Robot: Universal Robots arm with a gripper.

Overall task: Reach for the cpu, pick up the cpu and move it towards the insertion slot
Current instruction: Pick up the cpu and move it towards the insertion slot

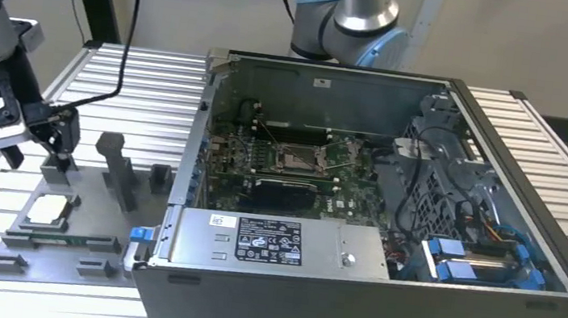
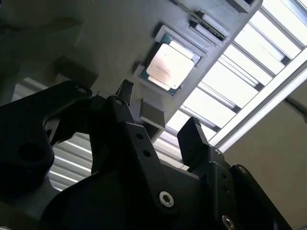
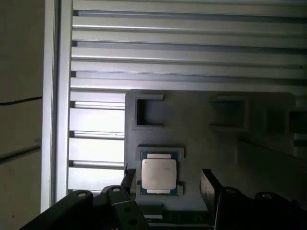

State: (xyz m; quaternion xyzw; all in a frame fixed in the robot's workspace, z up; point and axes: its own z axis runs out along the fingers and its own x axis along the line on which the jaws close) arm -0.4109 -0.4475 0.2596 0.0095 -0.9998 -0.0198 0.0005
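The cpu is a pale silvery square lying flat in a recess of the grey fixture plate at the exterior view's left; both wrist views show it too. My gripper hangs above the plate, higher than the cpu and apart from it. It is open, its two black fingers spread wide with nothing between them, and in the first wrist view the gripper straddles the cpu from above. The insertion slot is the metal-framed socket on the green board inside the open computer case.
The open computer case stands to the right of the fixture plate, with a power supply at its front and blue cables inside. Upright grey fixture blocks rise from the plate near the gripper. A second robot arm stands behind the case.
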